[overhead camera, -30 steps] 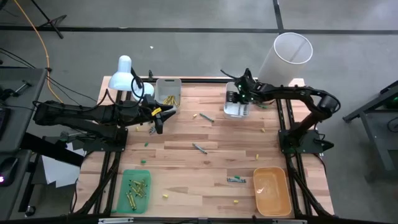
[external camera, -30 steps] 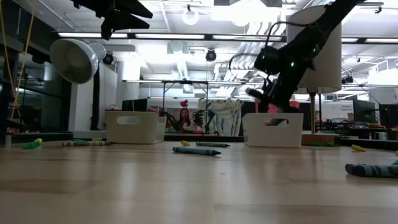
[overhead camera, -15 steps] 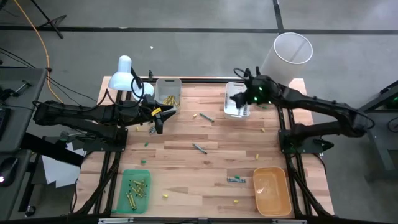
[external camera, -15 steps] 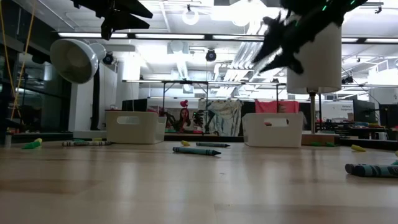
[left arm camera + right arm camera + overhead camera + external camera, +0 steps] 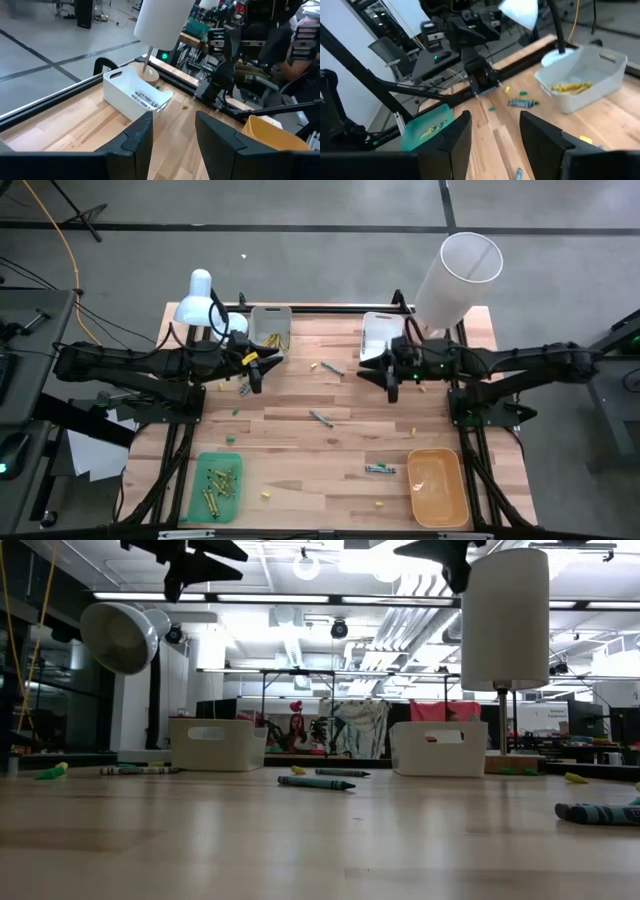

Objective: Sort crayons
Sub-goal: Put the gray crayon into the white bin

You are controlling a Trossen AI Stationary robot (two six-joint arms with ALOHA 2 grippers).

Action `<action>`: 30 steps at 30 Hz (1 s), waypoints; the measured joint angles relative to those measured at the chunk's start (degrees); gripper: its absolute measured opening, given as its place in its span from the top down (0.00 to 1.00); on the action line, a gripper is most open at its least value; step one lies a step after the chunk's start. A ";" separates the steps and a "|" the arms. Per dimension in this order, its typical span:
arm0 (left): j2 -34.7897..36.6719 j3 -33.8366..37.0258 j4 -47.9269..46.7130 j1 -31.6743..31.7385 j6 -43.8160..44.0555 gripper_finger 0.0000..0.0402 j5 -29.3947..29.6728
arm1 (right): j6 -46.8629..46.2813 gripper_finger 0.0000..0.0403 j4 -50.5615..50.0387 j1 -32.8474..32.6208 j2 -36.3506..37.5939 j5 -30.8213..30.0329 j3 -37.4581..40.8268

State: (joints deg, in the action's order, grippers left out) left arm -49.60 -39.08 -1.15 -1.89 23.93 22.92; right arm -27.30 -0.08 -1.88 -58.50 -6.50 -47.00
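Crayons (image 5: 320, 418) lie scattered flat on the tabletop (image 5: 300, 450), pointing various ways. Both arms reach level toward the middle, left gripper (image 5: 252, 372) and right gripper (image 5: 388, 370) jaws apart, empty.

L arm reaches in from the left side over the far left part of the counter (image 5: 300, 430), raised well above it; left end effector (image 5: 252, 372) has its fingers (image 5: 135, 140) parted, nothing between. R arm stretches in from the right, also held high; right end effector (image 5: 390, 372) fingers (image 5: 457, 137) apart, empty.
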 joint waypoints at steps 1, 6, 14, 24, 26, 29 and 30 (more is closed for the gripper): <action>0.00 -0.01 0.33 0.00 -0.01 0.66 0.00 | 0.58 0.60 0.43 -0.45 0.00 -0.59 0.00; 0.00 -0.03 1.47 0.00 -0.03 0.66 0.00 | 0.80 0.60 0.72 -0.80 -0.02 -1.37 0.00; -0.02 -0.01 1.44 0.00 -0.01 0.66 0.00 | 0.79 0.60 0.74 -0.80 -0.02 -1.42 0.00; -3.66 -4.56 -22.67 -0.51 7.70 0.69 -6.24 | 0.36 0.60 -0.17 -0.80 -0.02 -1.50 0.00; -7.13 -6.33 -30.60 -1.53 10.74 0.70 -7.18 | 0.36 0.60 -0.63 -0.80 -0.04 -3.10 0.00; -13.48 -7.68 -40.24 -2.77 17.53 0.72 -7.56 | 0.36 0.60 -1.21 -0.80 -0.04 -6.24 0.00; -15.81 -7.66 -42.98 -3.07 19.97 0.73 -7.94 | 0.38 0.60 -1.48 -0.80 -0.04 -7.19 0.00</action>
State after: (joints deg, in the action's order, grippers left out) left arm -65.41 -46.74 -44.12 -4.96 43.90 14.98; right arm -26.92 -1.56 -2.68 -58.54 -13.69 -47.00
